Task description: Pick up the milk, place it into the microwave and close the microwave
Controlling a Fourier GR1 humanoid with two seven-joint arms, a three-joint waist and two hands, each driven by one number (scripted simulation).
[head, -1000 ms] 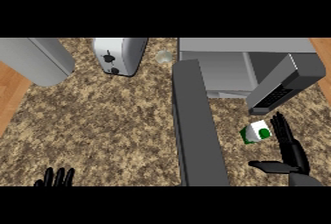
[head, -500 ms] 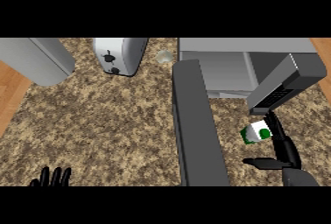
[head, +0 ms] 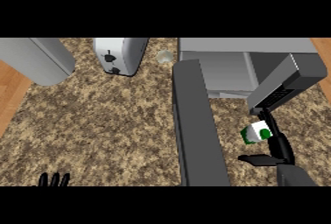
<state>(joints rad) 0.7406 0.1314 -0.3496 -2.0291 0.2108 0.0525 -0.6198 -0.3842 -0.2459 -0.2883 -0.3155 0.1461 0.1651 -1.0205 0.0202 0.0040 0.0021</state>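
**Right hand closes in on the milk**

Your right hand point(head: 275, 151) has moved in: straight fingers now touch the milk point(head: 256, 132), thumb apart below. Beyond the fingertips stands the microwave point(head: 258, 65); its open door point(head: 197, 127) blocks the left. Left hand point(head: 53, 180) rests open.

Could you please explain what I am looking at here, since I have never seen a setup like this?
This is one view from a humanoid robot's head, looking steeply down at a speckled kitchen counter. The open microwave sits at the top right, its dark door swung out towards the robot. The right hand is at the green-and-white milk carton, fingers alongside it, thumb spread; it is not yet clearly gripped. The left hand rests at the bottom left edge. A toaster stands behind.
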